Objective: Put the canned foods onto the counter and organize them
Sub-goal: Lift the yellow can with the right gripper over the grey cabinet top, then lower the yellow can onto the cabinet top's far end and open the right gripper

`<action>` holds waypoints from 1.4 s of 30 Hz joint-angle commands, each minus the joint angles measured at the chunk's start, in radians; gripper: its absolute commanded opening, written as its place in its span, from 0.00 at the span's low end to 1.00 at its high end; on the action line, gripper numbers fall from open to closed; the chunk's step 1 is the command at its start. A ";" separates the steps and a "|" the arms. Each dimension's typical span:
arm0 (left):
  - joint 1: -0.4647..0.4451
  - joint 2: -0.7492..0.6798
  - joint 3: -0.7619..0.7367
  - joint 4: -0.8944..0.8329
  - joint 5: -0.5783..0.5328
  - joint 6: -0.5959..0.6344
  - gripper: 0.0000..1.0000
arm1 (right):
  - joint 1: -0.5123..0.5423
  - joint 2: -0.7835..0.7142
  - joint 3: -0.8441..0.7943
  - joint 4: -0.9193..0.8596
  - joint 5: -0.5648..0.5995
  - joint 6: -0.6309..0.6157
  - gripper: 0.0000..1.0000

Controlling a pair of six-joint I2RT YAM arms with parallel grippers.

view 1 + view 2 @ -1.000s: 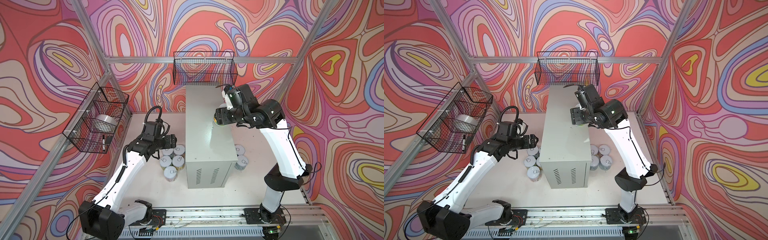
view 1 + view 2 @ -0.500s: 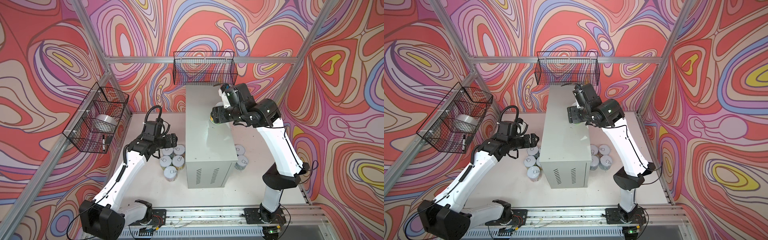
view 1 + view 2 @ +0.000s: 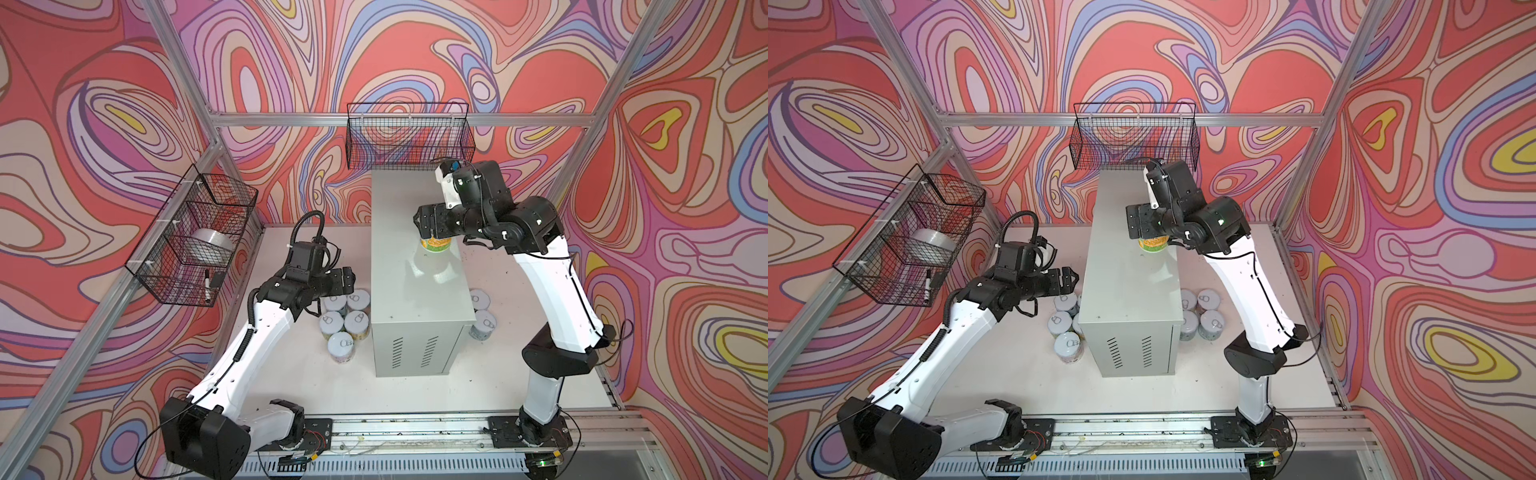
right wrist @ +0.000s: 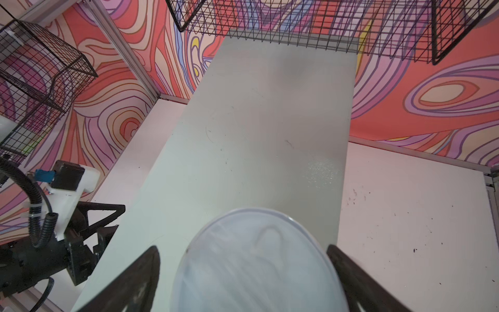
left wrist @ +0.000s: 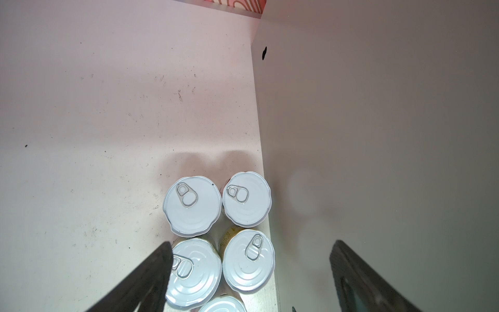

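Note:
The counter (image 3: 415, 299) (image 3: 1129, 291) is the tall grey cabinet in the middle. A can with a yellow-green label (image 3: 435, 244) (image 3: 1153, 244) stands on its top near the right edge. My right gripper (image 3: 435, 237) (image 4: 243, 248) hangs open over this can, a finger on each side of its blurred lid (image 4: 256, 264). My left gripper (image 3: 347, 276) (image 5: 251, 243) is open and empty above several cans (image 3: 347, 320) (image 5: 193, 206) grouped on the table against the counter's left side (image 5: 378, 135). More cans (image 3: 482, 311) (image 3: 1202, 316) stand by its right side.
A black wire basket (image 3: 409, 137) hangs on the back wall just above the counter's far end. Another wire basket (image 3: 195, 237) on the left wall holds a silver roll (image 3: 212, 245) and a marker (image 3: 206, 282). A metal rail (image 3: 415, 432) runs along the front.
My right gripper's jaws have spread apart, letting go of the yellow-green can, and the wrist has shifted slightly left over the counter. The left arm has stayed in place.

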 commanded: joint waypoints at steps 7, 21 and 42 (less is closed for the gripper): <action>-0.002 -0.033 0.001 -0.008 0.005 0.000 0.90 | 0.052 -0.154 -0.183 0.015 0.018 0.034 0.98; -0.002 -0.016 -0.012 0.005 0.006 0.003 0.88 | 0.057 -0.198 -0.382 0.133 0.107 0.074 0.72; -0.002 0.009 -0.006 0.024 0.005 0.011 0.88 | -0.136 -0.002 -0.296 0.400 0.020 0.026 0.64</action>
